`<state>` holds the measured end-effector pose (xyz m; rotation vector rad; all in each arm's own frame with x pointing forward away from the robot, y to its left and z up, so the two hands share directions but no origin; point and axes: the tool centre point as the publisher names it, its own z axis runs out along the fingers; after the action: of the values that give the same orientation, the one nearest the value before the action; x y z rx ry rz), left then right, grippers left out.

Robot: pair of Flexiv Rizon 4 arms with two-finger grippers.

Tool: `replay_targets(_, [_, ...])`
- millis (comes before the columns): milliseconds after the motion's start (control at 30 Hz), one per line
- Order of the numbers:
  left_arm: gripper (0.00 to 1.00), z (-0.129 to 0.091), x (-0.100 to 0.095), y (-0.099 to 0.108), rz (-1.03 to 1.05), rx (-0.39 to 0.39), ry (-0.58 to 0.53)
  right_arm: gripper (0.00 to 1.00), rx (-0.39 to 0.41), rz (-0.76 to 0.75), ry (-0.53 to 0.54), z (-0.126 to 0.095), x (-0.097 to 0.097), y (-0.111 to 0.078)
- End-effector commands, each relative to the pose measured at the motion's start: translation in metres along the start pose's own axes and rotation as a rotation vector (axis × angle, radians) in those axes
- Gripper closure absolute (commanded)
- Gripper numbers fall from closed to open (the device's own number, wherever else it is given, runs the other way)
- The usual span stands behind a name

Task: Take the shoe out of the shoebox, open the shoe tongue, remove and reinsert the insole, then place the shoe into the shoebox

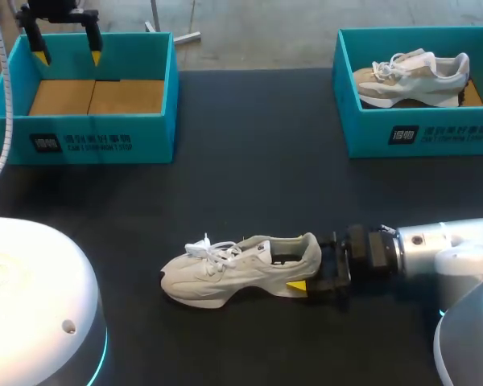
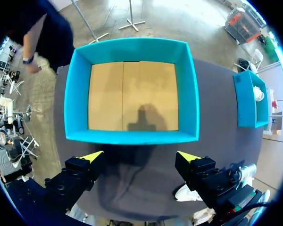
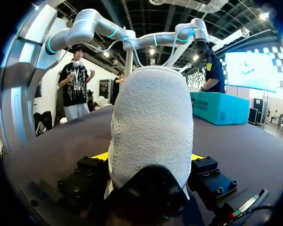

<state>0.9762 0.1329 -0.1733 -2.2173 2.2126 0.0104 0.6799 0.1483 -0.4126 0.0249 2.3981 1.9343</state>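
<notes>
1. Table (image 1: 249,161): the dark top carries everything. The shoe is already out of its box and on it, so you look to be at the tongue-opening step.
2. Empty shoebox (image 1: 88,137): it sits directly below your left gripper's fingers, cardboard floor bare.
3. Shoe (image 1: 225,269): upright on its sole, heel between your right fingers, toe pointing away from them.
4. Right gripper (image 1: 310,272): clamped on the heel from both sides.
5. Left gripper (image 1: 67,50): fingers spread, holding nothing, well apart from the shoe. Next you'd likely bring it to the tongue while the right steadies the heel.
</notes>
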Motion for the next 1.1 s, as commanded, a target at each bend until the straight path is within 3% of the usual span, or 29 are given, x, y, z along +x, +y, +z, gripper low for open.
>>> replay_targets(33, [0.00,-0.012,0.015,0.032,-0.003,0.051,-0.029,1.00,0.005,-0.001,-0.002,0.003,0.001,0.000])
replay_targets(333, [0.00,-0.024,0.048,0.065,-0.024,0.070,-0.068,1.00,0.005,-0.001,-0.002,0.003,0.001,0.000])
replay_targets(1100, [0.00,-0.023,0.048,0.064,-0.008,0.072,-0.068,1.00,0.005,-0.001,-0.002,0.003,0.001,0.000])
